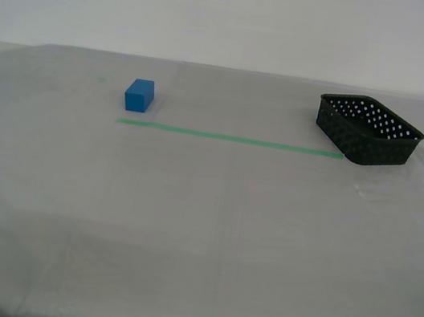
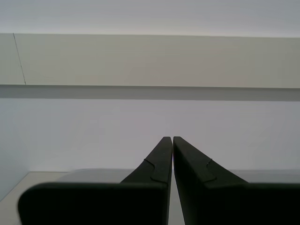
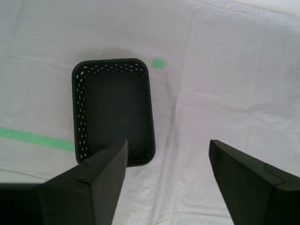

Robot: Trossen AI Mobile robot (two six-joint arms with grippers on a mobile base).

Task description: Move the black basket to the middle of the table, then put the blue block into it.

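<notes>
Two things to handle, neither touched yet. Black basket (image 1: 370, 130) at the far end of the table (image 1: 200, 230) on the exterior view's right, standing upright and empty, its near corner touching the end of the green tape line (image 1: 230, 138). Blue block (image 1: 139, 95) well apart from it, just behind the other end of that line on the exterior view's left. No arm visible in the exterior view.

First gripper (image 3: 168, 145) high above the basket, looking down into it, fingers spread wide with nothing between them; one fingertip (image 3: 115, 159) over the basket's near short wall, the other over bare table beside it. A small green mark (image 3: 159, 63) just off the basket's far corner. Second gripper (image 2: 172, 140) pointed at the wall beyond the table, fingers pressed together and empty.

Step in hand, by judgement: taking hold of the basket. Best done by shifting over so one finger drops inside and the other outside a single wall, then lowering straight and closing on the rim. Lattice wall thin and likely springy, so a firm, square pinch advised. Basket light, probably prone to tipping if lifted by one edge; a low carry or a slide along the tape line toward mid-table safer.
</notes>
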